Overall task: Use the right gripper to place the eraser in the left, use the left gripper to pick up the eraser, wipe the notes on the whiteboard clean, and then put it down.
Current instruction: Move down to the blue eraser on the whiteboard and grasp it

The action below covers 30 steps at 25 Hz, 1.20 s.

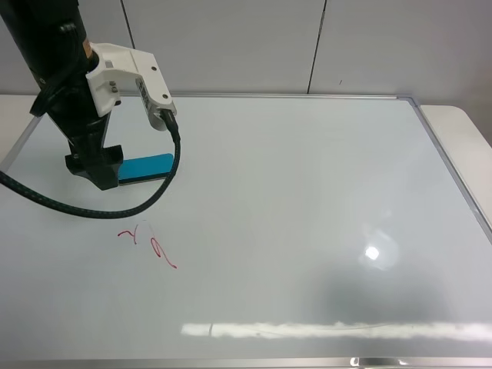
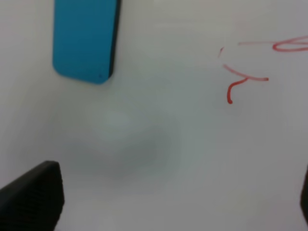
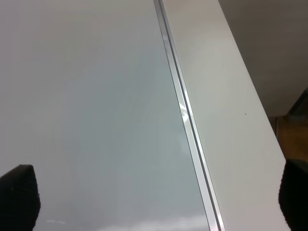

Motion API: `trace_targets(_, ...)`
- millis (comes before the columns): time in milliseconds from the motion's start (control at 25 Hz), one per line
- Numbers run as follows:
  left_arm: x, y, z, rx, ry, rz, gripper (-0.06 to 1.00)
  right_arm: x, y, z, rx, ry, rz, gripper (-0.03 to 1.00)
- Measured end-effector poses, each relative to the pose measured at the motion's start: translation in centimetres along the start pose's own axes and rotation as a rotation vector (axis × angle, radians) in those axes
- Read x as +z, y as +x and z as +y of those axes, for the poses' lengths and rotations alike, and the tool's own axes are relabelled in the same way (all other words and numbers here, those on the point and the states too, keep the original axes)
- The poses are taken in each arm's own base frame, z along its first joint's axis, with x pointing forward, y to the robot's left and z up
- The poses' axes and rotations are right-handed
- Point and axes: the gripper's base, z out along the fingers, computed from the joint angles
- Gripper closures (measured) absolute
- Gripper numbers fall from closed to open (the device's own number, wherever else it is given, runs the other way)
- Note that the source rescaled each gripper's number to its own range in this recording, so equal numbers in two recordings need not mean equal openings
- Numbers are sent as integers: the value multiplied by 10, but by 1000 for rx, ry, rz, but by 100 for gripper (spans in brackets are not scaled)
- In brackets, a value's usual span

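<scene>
Eraser (image 1: 146, 167): lay flat on whiteboard (image 1: 307, 192), just beside left gripper (image 1: 94, 173), outside its fingers (image 2: 33, 197).
Left fingers: spread apart, empty.
Right gripper (image 3: 154, 197): fingers spread, empty, over whiteboard edge.
Notes (image 1: 146, 246): red, near eraser.

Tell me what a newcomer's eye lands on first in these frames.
The teal-blue eraser pops first, lying flat on the whiteboard toward its far left, right beside the open left tool, which is not holding it. Next come the red notes, a few squiggles nearer the board's front edge than the eraser. A bright glare spot sits on the board's right half.
</scene>
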Motion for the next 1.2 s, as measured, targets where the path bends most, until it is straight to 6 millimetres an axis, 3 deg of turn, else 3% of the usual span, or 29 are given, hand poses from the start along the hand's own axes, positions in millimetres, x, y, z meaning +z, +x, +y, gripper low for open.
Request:
trace_targets(480,33,-20,11,220,-45,-63,-6,0,0,0,0,0,0,-3)
trace_targets(800,72,-14,30,190,-6,-34,-6,0,0,0,0,0,0,-3)
trace_targets(1200,94,-11,47,177,3,-119,-6,0,0,0,0,0,0,-3)
